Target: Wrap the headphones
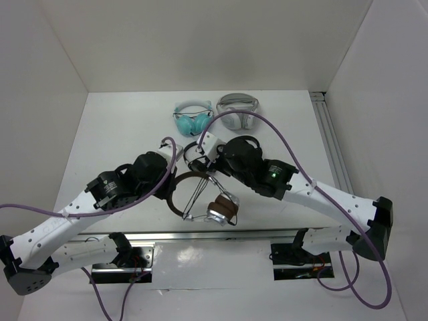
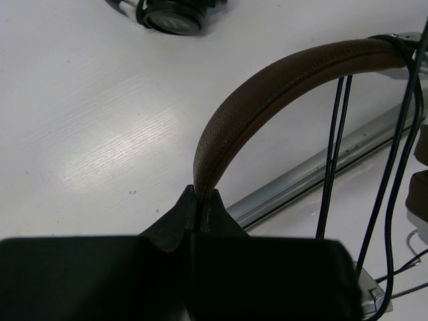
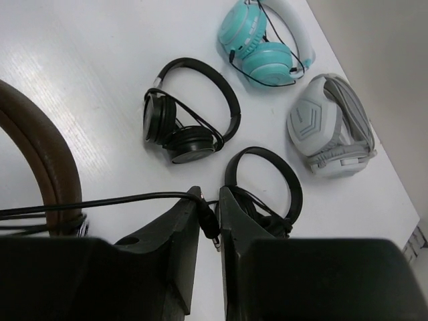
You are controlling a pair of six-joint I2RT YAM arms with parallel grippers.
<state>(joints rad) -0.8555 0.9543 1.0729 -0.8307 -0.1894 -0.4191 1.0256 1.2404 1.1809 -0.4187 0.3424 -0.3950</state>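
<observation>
- Table [image 1: 120, 134]: the headphones [image 1: 176, 200] sit centre-near between the two arms and appear to be lifted off the surface. A teal pair [image 1: 192, 120] and a white-grey pair [image 1: 237, 110] lie at the back, well apart from them.
- Left gripper [image 2: 200, 206]: clamped across the brown headband [image 2: 281, 87], no gap showing between the jaws. The band arcs up and away to its right.
- Right gripper [image 3: 210, 208]: jaws narrowly apart with the cable end lying between them. The gap looks wider than the cable, so I judge it loose, not pinched.
- Key relation: in the right wrist view the headband lies left of the claw. The cable [image 3: 114, 199] runs sideways from jaws to band. The right arm is nearer the free end.
- Appearance: dark brown stitched band, silver-and-brown ear cup [image 1: 224, 210], several thin black strands crossing the arch.
- Plug [image 3: 209, 226]: short, black, tilted.
</observation>
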